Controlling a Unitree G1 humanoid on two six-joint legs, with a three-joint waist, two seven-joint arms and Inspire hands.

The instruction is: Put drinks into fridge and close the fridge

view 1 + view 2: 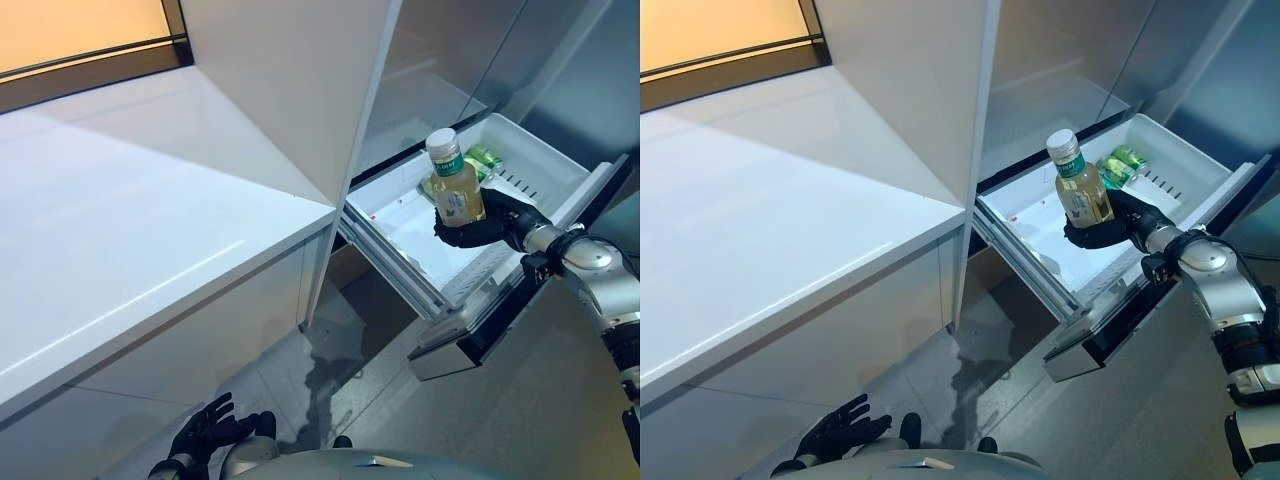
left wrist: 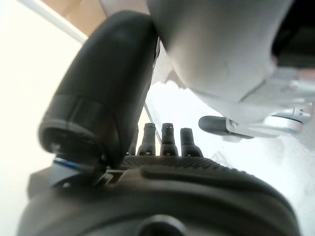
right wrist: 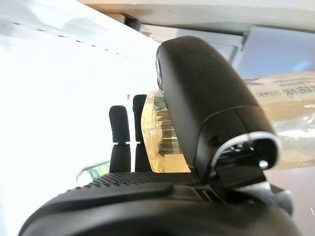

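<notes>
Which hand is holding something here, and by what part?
The right hand grips the drink bottle around its lower body, upright over the open fridge drawer. The left hand holds nothing.

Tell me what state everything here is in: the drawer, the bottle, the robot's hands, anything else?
Fridge drawer: pulled open.
Bottle: capped, upright, held over the drawer.
Right hand: curled round the bottle.
Green drinks: lying in the drawer near its far end.
Left hand: low by the floor, fingers spread, holding nothing.
Counter: bare white top.
</notes>
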